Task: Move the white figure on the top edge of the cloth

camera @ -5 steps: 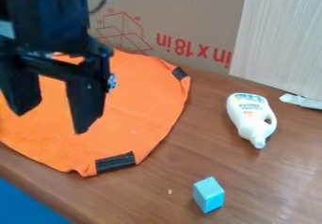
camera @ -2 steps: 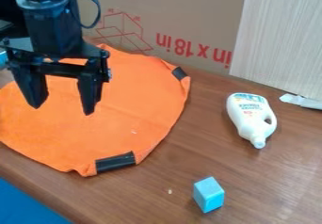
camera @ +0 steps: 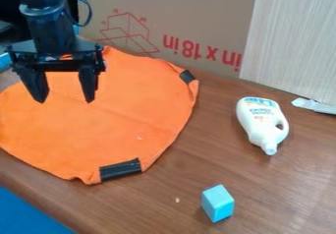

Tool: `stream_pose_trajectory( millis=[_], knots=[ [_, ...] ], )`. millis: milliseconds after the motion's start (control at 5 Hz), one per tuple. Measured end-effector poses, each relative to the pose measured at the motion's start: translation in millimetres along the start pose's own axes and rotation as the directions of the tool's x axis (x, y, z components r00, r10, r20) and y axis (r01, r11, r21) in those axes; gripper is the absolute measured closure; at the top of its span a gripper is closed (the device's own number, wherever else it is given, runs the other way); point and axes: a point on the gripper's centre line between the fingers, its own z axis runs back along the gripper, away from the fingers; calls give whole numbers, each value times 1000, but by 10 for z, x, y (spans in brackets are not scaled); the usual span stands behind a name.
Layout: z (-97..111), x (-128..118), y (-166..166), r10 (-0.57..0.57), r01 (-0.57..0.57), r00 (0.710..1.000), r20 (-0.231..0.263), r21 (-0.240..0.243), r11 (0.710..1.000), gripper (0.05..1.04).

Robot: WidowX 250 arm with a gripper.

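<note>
My gripper point(camera: 67, 101) hangs over the upper left part of the orange cloth point(camera: 125, 125), its two fingers wide apart with nothing between them. The white figure point(camera: 261, 122), shaped like a small bottle with a handle, lies on the brown table to the right of the cloth, apart from it. Its narrow neck points toward the bottom of the view. A wide stretch of cloth and table separates the gripper from the figure.
A light blue block point(camera: 218, 203) stands on the table point(camera: 164, 208) near the bottom. Black tape point(camera: 121, 169) marks the cloth's lower edge. Behind are a cardboard box point(camera: 197, 12) and a pale wooden panel point(camera: 292, 41), with a white scrap point(camera: 315, 105) beside it.
The gripper has drawn back from close to the camera, toward the upper left, and looks smaller. Its fingers remain apart. The cloth, white figure and block have kept their places.
</note>
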Motion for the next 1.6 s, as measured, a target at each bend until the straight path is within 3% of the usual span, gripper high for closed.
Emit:
stream_pose_trajectory(
  millis=[400, 1000, 1600],
  knots=[
    [-382, 761, 47, 198, -199, 980, 23, 50, 979, 83],
    [-572, 1609, 145, 414, -429, 896, 159, 72, 900, 83],
    [-536, 1981, 352, 497, -529, 824, 274, 55, 847, 83]
  ],
)
